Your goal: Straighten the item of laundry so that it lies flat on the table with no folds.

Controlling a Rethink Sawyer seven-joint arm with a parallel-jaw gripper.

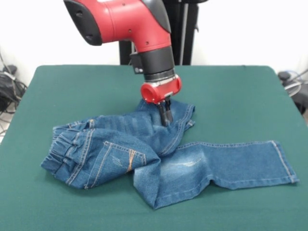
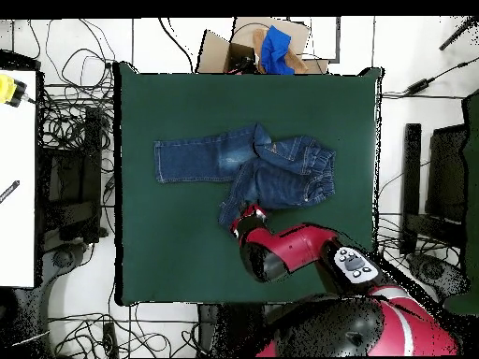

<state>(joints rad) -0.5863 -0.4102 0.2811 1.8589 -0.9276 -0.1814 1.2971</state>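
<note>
Front view: nearest the camera is the jeans' [image 1: 159, 159] folded lower edge, a faded whitish patch showing on the denim. One leg runs out flat to the right, hem at its end. The other leg is doubled back toward the far side, bunched up under the arm [image 1: 130, 24]. The elastic waistband sits crumpled at the left, with an orange-stitched pocket facing up beside it. The jeans lie around the middle of the green table [image 1: 231, 91], well apart from every edge. The gripper [image 1: 166, 111] comes down at a slant onto the doubled-back leg, its dark tip pressed into the cloth; cannot tell whether the fingers are apart or pinching fabric.

Overhead view: jeans [image 2: 253, 168] lie in the table's [image 2: 168, 252] upper half, one leg straight out to the left, waistband to the right. The arm [image 2: 299, 252] reaches in from below, its red end covering the folded leg's tip. Fingers hidden here.
</note>
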